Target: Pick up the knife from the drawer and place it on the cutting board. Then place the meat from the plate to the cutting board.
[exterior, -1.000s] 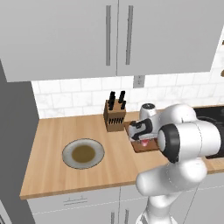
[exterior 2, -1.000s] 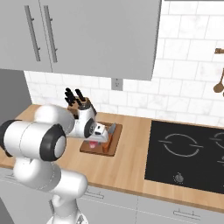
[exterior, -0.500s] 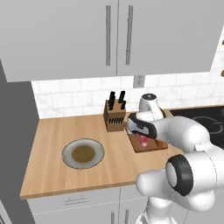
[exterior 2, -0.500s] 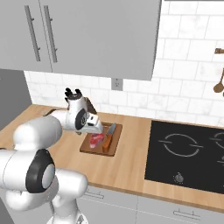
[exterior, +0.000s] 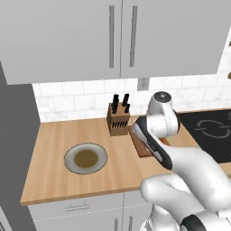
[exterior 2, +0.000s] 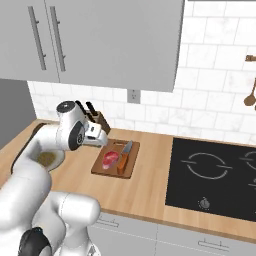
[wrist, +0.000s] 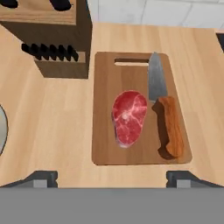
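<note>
A wooden knife block (exterior: 118,120) stands upright at the back of the counter (exterior: 49,153), black handles poking out of its top, close to the white tiled wall (exterior 2: 210,105). Over on the far side, the black hob (exterior 2: 215,177) sits flush in the worktop, ring marks showing. A socket (exterior 2: 133,95) is set in the tiles. Above, grey wall cupboards (exterior: 90,36) with long bar handles. Wooden utensils (exterior 2: 249,95) hang on the wall above the hob. Below the counter edge, grey drawer fronts (exterior: 76,208).
</note>
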